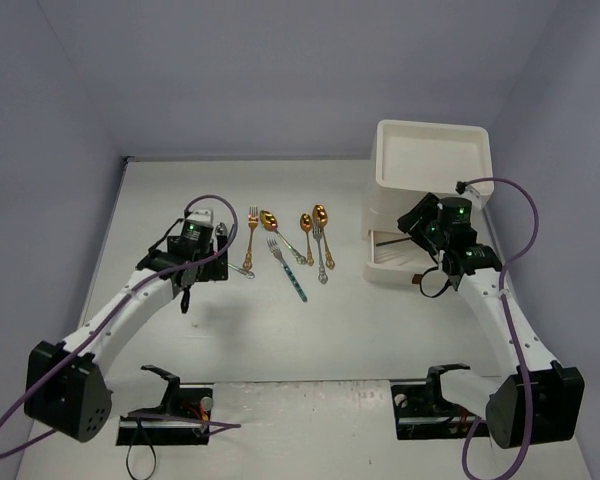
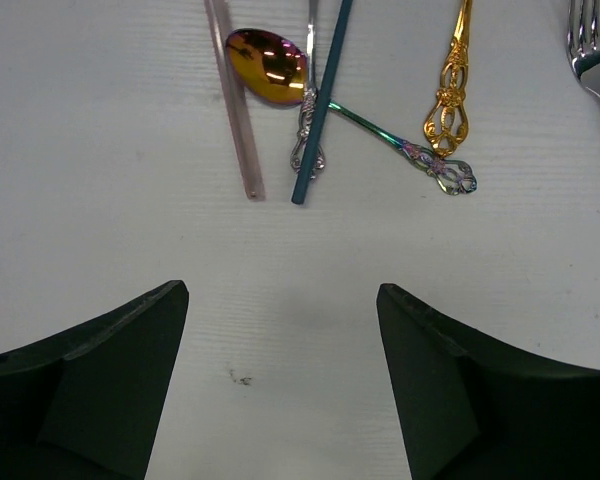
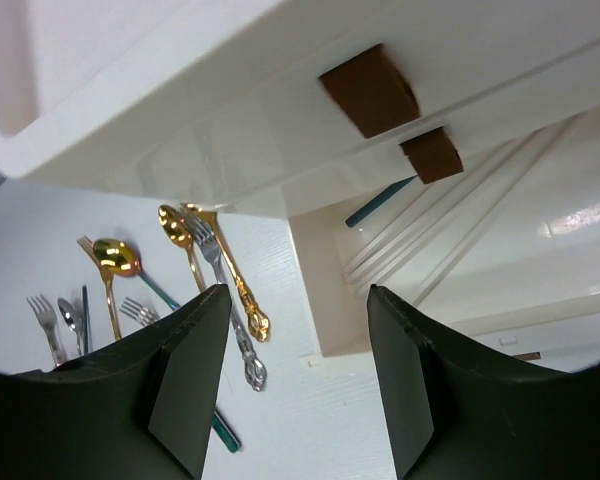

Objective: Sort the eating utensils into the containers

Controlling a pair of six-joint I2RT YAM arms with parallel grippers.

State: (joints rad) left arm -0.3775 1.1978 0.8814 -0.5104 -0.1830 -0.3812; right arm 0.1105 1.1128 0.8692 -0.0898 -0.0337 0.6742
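Utensils lie in a loose cluster on the white table, between our two arms and to the left of the cream cabinet. From above we make out gold spoons, silver forks and one teal-handled fork among them. Our left gripper hangs over bare table with its jaws spread wide and nothing between them. Just ahead of it we see a gold spoon with an iridescent handle, crossed by a teal handle. A pink handle lies just beside the spoon, an ornate gold handle lies to the right, and a silver fork sits at the frame's edge. Our right gripper is likewise released and empty, held close in front of the cabinet. The bottom drawer stands pulled out, and a teal-handled utensil lies inside it. Above that drawer we see two small brown handles on the drawer fronts.
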